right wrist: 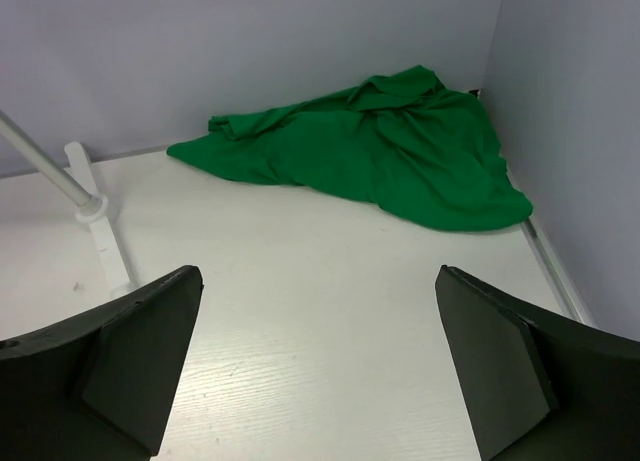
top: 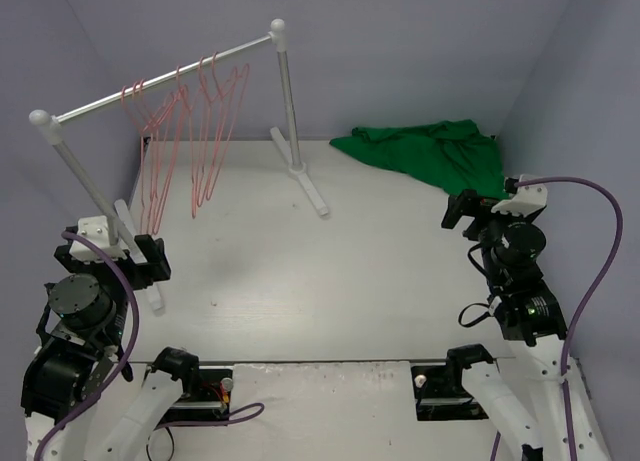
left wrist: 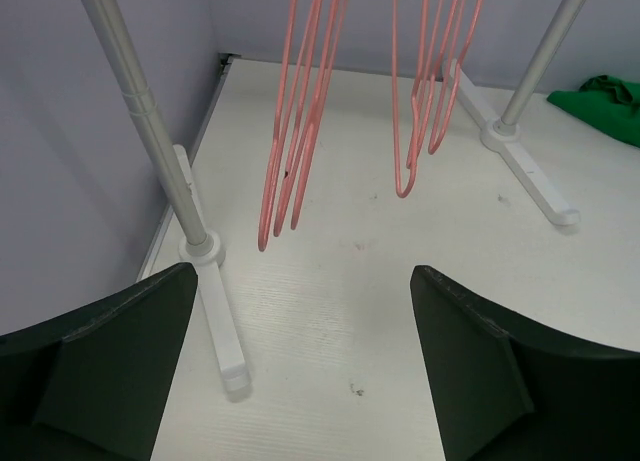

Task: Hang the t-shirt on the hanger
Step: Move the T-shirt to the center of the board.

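Note:
The green t-shirt [top: 430,153] lies crumpled on the table in the far right corner; it also shows in the right wrist view [right wrist: 385,151] and at the edge of the left wrist view [left wrist: 605,101]. Several pink-red wire hangers [top: 185,141] hang from the white rack bar; in the left wrist view the hangers [left wrist: 300,131] hang ahead of my fingers. My left gripper [left wrist: 300,361] is open and empty near the rack's left foot. My right gripper [right wrist: 315,361] is open and empty, a short way in front of the t-shirt.
The white rack [top: 165,76] stands across the far left, with posts and flat feet [top: 310,186] on the table; its left foot [left wrist: 215,311] lies just ahead of my left fingers. Grey walls close the back and sides.

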`<state>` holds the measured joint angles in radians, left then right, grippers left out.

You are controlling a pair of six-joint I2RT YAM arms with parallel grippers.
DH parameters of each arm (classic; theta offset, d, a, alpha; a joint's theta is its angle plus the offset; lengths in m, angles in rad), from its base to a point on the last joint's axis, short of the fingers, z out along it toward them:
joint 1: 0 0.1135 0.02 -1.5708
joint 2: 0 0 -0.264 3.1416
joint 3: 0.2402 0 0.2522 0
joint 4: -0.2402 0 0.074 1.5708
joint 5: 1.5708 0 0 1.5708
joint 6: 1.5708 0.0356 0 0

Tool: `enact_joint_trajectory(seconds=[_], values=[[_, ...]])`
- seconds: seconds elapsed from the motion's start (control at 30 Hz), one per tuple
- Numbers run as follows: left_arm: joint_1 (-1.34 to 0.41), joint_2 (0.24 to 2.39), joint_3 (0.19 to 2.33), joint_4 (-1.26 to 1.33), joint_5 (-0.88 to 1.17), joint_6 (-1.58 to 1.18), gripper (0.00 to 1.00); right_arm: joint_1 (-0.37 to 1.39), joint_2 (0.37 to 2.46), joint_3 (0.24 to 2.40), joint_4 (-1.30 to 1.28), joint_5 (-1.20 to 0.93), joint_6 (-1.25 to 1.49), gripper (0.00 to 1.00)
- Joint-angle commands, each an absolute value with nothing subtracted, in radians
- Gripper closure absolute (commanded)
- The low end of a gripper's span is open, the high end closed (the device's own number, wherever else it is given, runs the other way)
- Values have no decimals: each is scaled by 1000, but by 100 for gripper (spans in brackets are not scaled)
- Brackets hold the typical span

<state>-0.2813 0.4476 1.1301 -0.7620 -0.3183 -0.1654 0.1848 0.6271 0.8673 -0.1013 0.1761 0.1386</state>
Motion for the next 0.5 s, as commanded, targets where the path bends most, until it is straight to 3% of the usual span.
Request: enact_joint_trajectory(seconds=[0.0, 0.13, 0.27, 0.47], values=[[-284, 490, 1147, -719, -327, -184, 16, 189, 690, 904, -32, 204, 139, 0], [-284, 531, 1155, -719, -303, -196, 16, 190, 830, 969, -12, 180, 173, 0], [-284, 599, 1189, -720, -295, -210, 16, 190, 1120, 1087, -11, 215, 204, 0], [-284, 710, 1265, -735, -261, -201, 17, 152, 1639, 1428, -11, 254, 315, 0]])
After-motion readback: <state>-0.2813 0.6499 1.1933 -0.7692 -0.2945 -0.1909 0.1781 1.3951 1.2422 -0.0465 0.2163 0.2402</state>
